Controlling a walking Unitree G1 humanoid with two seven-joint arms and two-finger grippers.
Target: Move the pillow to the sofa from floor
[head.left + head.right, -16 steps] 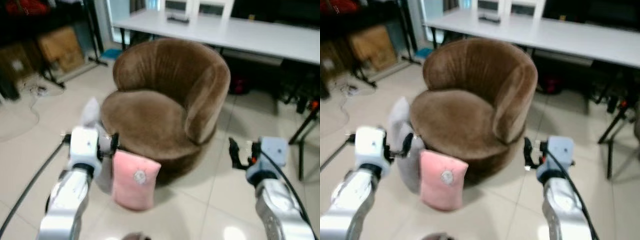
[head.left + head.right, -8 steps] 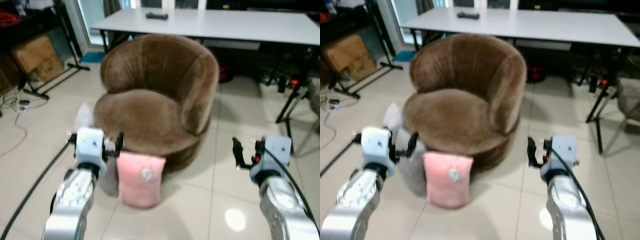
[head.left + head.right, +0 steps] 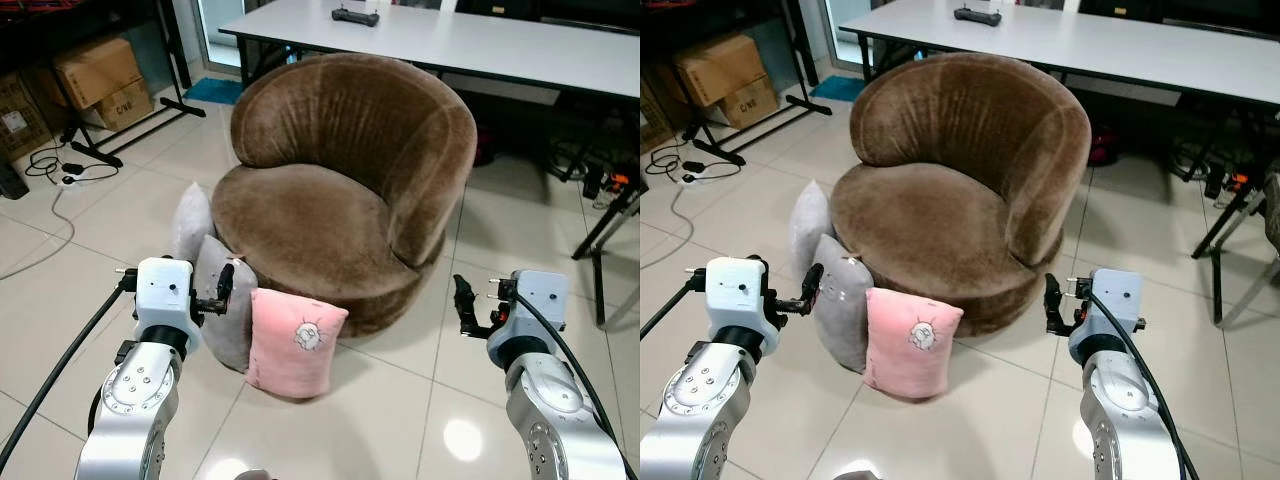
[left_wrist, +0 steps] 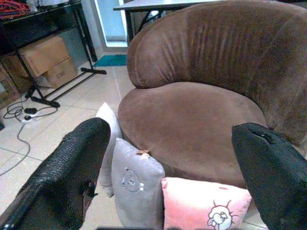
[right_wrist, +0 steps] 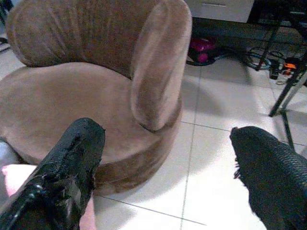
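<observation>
A pink pillow (image 3: 295, 343) with a small cartoon print stands upright on the tiled floor, leaning against the front of the round brown sofa (image 3: 340, 190). Beside it on my left are a grey pillow (image 3: 225, 315) and a paler one (image 3: 190, 222), also against the sofa's base. My left gripper (image 3: 225, 288) hovers open just in front of the grey pillow, holding nothing. My right gripper (image 3: 462, 303) is open to the right of the sofa, above bare floor. In the left wrist view the fingers (image 4: 72, 167) frame the pink pillow (image 4: 206, 211) and the seat.
A long white table (image 3: 520, 50) with a black remote (image 3: 355, 15) stands behind the sofa. Cardboard boxes (image 3: 95, 75) and a black rack sit at the back left, with cables (image 3: 55, 170) on the floor. Black stand legs (image 3: 610, 225) are at the right.
The whole picture has shifted and sharpened as the camera moved. Both arms stay raised in the same pose with open fingers. The pillows rest where they were.
</observation>
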